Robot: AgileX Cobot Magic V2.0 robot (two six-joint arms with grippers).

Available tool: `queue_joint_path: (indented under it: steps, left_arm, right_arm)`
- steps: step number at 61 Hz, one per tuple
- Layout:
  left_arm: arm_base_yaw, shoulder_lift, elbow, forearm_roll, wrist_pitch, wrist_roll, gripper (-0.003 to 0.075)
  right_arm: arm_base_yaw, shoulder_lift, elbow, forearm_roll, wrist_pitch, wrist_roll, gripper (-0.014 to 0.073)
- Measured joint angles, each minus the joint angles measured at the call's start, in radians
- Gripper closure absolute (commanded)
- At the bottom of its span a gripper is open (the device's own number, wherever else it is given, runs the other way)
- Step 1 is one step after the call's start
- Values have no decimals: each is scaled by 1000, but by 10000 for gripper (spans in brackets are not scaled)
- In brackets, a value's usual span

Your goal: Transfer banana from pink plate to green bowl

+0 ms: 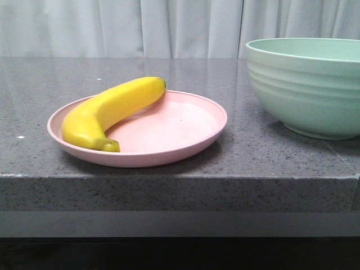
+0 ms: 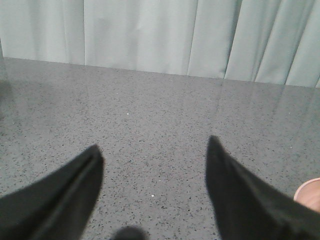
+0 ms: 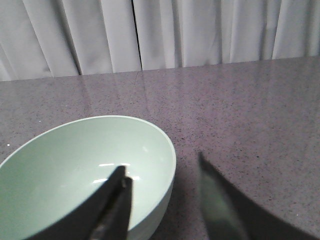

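Observation:
The yellow banana point(image 1: 110, 109) lies curved along the left side of the pink plate point(image 1: 185, 132), near the table's front edge. The mint-green bowl point(image 1: 309, 84) stands to the plate's right and is empty inside point(image 3: 75, 170). Neither gripper shows in the front view. My left gripper point(image 2: 152, 150) is open over bare table, with a sliver of the pink plate point(image 2: 310, 192) at the frame's edge. My right gripper point(image 3: 162, 167) is open; one finger is in front of the bowl's inside, the other over the table beside it.
The dark speckled stone table point(image 1: 169, 73) runs back to a pale pleated curtain point(image 1: 140, 28). Its front edge point(image 1: 169, 177) drops off just ahead of the plate.

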State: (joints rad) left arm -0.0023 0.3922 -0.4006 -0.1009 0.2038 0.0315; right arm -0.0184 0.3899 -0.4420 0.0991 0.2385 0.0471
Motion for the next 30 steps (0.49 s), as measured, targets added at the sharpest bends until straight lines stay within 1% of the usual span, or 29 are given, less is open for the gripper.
queue_joint_path:
  steps: [2,4,10,17,20,25,30]
  left_arm:
    - [0,0,0,-3,0,0,16]
    - [0,2,0,-14,0,0,23]
    - [0,9,0,-52,13,2,53]
    - [-34,60,-50,-64,101,39,92]
    - [-63,100,-91,-64,151,57,104]
    - [-142,207,-188,-65,243,75,105]
    - [-215,307,-262,-65,298,79,114]
  right_arm:
    - [0,0,0,0,0,0,-7]
    - [0,0,0,0,0,0,-22]
    - [0,0,0,2,0,0,-17]
    - [0,0,0,2,0,0,-17]
    - [0,0,0,2,0,0,-17]
    - [0,0,0,2,0,0,-17]
    - [0,0,0,2,0,0,-17]
